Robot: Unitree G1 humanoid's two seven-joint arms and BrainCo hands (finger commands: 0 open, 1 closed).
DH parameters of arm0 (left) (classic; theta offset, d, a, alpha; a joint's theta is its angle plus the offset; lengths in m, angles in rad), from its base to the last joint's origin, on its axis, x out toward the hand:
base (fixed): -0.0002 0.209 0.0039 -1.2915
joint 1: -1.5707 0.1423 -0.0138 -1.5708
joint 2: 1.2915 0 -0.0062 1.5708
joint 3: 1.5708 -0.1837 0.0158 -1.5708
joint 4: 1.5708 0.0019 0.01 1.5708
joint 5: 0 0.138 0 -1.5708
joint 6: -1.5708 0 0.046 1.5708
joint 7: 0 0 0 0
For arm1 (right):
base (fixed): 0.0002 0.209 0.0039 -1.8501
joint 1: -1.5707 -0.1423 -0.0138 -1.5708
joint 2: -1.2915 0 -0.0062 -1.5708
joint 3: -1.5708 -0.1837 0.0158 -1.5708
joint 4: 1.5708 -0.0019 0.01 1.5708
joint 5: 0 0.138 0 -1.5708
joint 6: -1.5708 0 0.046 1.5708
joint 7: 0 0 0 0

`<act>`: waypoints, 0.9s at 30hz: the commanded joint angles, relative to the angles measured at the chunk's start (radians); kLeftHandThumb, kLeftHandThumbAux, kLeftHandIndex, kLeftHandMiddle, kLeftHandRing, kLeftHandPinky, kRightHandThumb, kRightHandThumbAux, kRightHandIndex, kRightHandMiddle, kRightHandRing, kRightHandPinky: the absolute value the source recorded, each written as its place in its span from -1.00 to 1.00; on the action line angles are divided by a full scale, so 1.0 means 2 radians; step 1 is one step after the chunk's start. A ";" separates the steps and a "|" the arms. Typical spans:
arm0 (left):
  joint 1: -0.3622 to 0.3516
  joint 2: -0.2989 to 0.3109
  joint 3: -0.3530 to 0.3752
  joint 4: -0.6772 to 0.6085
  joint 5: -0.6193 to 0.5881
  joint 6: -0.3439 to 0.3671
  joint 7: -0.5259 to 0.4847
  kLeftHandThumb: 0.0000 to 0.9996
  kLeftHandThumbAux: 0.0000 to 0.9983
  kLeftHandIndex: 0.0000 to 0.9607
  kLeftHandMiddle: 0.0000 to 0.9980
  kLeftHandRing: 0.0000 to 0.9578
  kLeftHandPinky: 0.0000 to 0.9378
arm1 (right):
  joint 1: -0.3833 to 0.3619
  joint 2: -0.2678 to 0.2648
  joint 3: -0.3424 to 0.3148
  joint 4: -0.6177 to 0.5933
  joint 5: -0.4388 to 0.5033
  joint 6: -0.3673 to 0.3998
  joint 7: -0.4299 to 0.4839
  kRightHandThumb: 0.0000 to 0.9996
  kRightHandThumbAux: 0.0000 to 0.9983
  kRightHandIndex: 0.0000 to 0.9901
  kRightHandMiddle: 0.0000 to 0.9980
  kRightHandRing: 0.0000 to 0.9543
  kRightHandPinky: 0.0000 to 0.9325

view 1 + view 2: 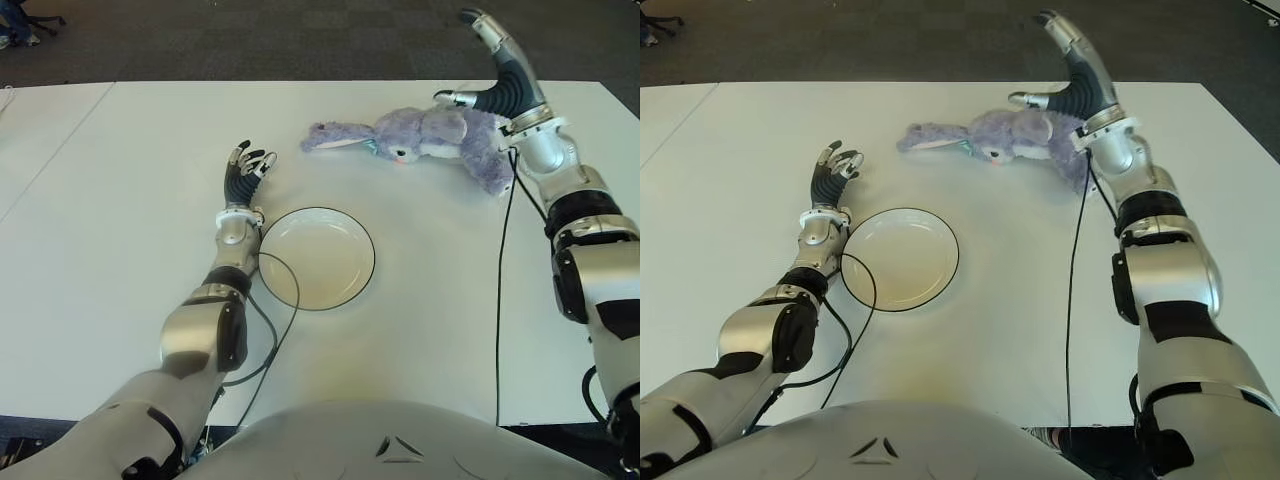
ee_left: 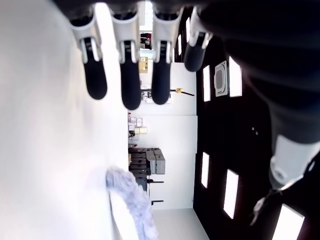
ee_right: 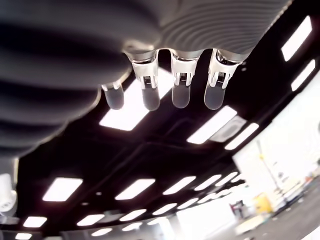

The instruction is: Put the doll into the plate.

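Right hand [image 1: 497, 70] was raised above the far right part of the surface [image 1: 120, 200], its fingers stretched out and holding nothing, with the thumb pointing toward the doll [image 1: 430, 135]. The doll, a lilac plush rabbit, lay on its side on the surface just beside that hand's wrist, ears stretched toward the robot's left, well apart from the plate [image 1: 318, 257]. The white plate with a dark rim sat nearer the robot, with nothing in it. Left hand [image 1: 245, 170] showed just to the left of the plate, fingers loosely spread and holding nothing; a black cable [image 1: 283, 300] from its arm looped over the plate's near-left rim.

The right wrist view showed the ceiling, with rows of bright light panels [image 3: 132, 187] behind the straightened fingertips [image 3: 180, 96]. Only the left wrist view showed the room beyond the doll's fur [image 2: 131, 197]: shelving and stacked boxes [image 2: 154, 162] against a pale wall.

White and bare apart from these things, the surface ended at dark carpet [image 1: 250, 40] along its far edge.
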 commanded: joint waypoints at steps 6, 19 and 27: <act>0.094 -0.028 -0.002 0.068 0.002 0.068 0.003 -1.00 0.21 -0.70 -0.44 -0.37 -0.37 | -0.037 -0.022 0.014 0.048 -0.025 0.126 -0.029 -0.87 -0.10 -1.00 -1.00 -1.00 -1.00; 0.095 -0.028 0.001 0.068 -0.001 0.066 0.003 -1.00 0.23 -0.64 -0.43 -0.35 -0.37 | -0.032 -0.044 0.016 0.067 -0.039 0.225 -0.047 -0.79 0.04 -0.94 -1.00 -1.00 -1.00; 0.092 -0.030 -0.004 0.068 0.004 0.067 0.014 -1.00 0.24 -0.59 -0.40 -0.33 -0.33 | -0.008 -0.059 0.009 0.077 -0.036 0.278 -0.045 -0.72 0.15 -0.77 -1.00 -1.00 -1.00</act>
